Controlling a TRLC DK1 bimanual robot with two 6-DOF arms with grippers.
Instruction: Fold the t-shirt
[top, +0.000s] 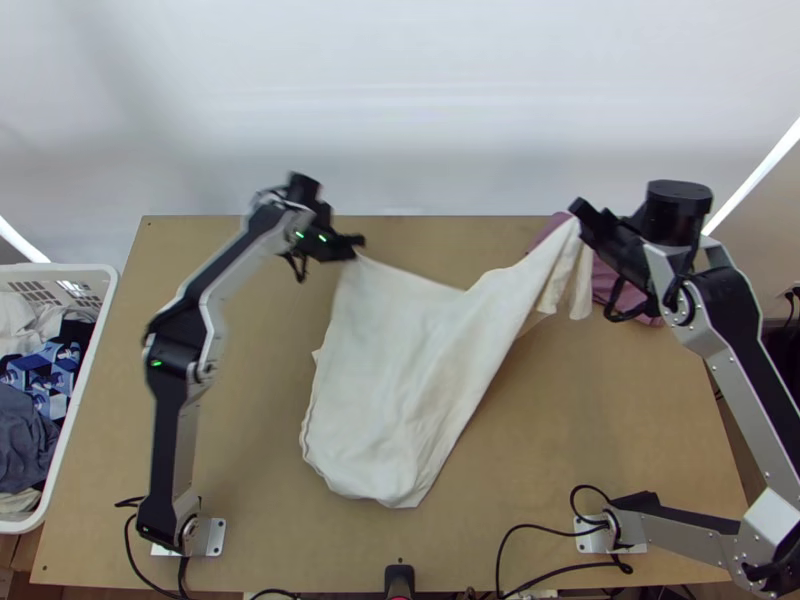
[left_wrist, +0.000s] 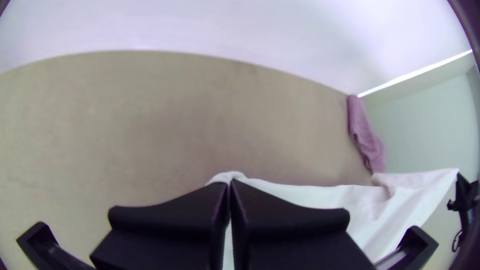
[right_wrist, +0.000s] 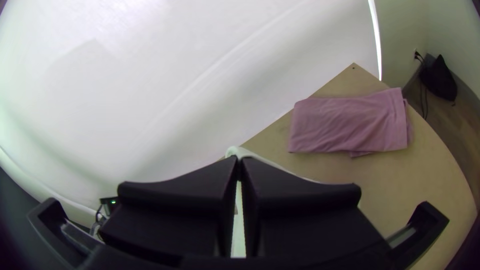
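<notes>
The cream t-shirt (top: 400, 370) is held up at two places, its lower part hanging down to the table's middle. At its upper left, my left gripper (top: 357, 247) is shut on an edge. My right gripper (top: 580, 215) is shut on another part, with cloth slanting down from it in a taut fold and a loose flap beside it. In the left wrist view my left gripper (left_wrist: 230, 185) pinches the t-shirt (left_wrist: 310, 195). The right wrist view has my right gripper (right_wrist: 238, 162) with a bit of white cloth (right_wrist: 235, 150) between its fingers.
A folded pink cloth (right_wrist: 350, 125) lies at the table's back right corner, partly behind my right gripper in the top view. A white basket (top: 85, 400) of clothes stands at the left edge. Cables (top: 540, 530) run along the near edge.
</notes>
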